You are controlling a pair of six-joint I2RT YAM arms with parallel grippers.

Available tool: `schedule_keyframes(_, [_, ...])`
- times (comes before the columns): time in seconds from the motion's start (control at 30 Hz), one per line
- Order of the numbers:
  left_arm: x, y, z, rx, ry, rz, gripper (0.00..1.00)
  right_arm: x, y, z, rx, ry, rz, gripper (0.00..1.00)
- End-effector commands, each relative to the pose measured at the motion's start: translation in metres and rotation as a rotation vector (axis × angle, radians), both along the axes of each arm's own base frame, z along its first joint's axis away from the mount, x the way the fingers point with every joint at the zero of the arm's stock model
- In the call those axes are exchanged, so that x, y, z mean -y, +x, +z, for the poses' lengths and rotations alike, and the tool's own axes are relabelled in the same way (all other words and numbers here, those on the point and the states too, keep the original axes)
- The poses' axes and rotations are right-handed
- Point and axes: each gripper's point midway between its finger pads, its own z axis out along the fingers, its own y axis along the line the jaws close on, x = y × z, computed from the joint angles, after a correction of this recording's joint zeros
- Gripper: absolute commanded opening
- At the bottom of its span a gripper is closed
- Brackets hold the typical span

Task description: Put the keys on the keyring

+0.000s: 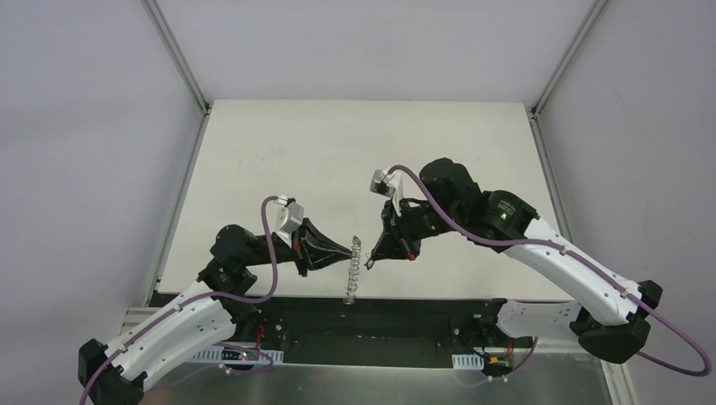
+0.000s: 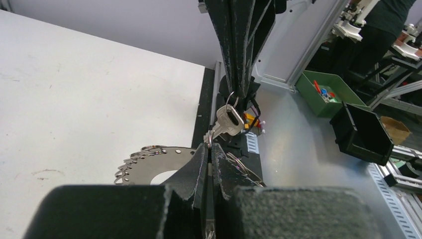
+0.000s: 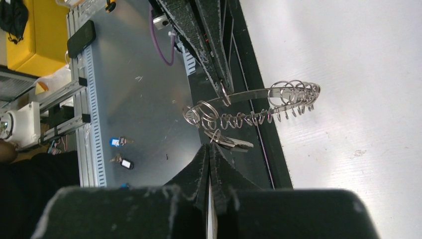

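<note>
One keyring (image 2: 174,158) in left gripper (image 2: 210,149), one key (image 2: 229,121) in right gripper (image 3: 209,149).

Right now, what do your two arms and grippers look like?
Left arm and right arm: white shells, black joints, each trailing a purple cable. Left gripper and right gripper: matte black, tapering to thin wedges. A small green light glows on the right arm.

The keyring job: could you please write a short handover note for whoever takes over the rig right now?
Left end effector: shut on the keyring, held clear of the table.
Right end effector: shut on the silvery key, right beside the ring's wire loops.
Done: both pieces are in hand and close together.
Left: I cannot tell whether the key is threaded onto a loop. Check, thread it if needed, then release.
</note>
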Motion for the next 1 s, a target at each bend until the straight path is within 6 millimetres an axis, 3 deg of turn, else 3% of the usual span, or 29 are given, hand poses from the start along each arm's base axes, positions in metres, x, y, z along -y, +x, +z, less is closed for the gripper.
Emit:
schedule_keyframes(0.0, [0.000,-0.019,0.022,0.142,-0.066,-0.088,0.00,0.002,-0.014,0.021,0.021,0.032,0.098,0.00])
schedule_keyframes(0.5, [-0.002,-0.027,0.021,0.181,-0.076,-0.107,0.00,-0.015,-0.029,0.022,-0.059,0.061,0.208,0.00])
schedule_keyframes(0.97, [-0.003,-0.033,0.021,0.197,-0.085,-0.120,0.00,-0.029,-0.020,0.022,-0.072,0.063,0.157,0.00])
